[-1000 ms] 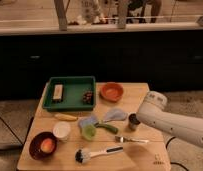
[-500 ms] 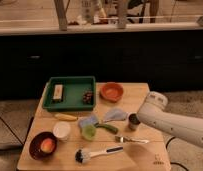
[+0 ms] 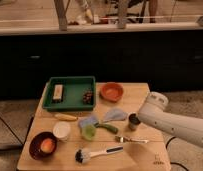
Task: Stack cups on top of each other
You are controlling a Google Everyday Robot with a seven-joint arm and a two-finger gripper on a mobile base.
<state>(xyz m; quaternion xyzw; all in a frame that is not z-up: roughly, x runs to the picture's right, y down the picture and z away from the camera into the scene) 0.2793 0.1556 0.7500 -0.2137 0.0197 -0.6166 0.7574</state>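
Note:
A dark grey metallic cup (image 3: 133,121) stands upright on the right part of the wooden table (image 3: 140,152). My gripper (image 3: 140,118) is at the end of the white arm that comes in from the right, right beside this cup. A white cup (image 3: 61,131) stands at the left front. A light green cup (image 3: 88,132) stands next to it, towards the middle. The three cups are apart from each other.
A green tray (image 3: 70,84) with small items is at the back left, with an orange bowl (image 3: 111,92) beside it. A dark red bowl (image 3: 37,141) holds an orange ball at the front left. A brush (image 3: 96,154), a fork (image 3: 131,140), blue cloths (image 3: 115,115) and a yellow item (image 3: 65,117) lie between them.

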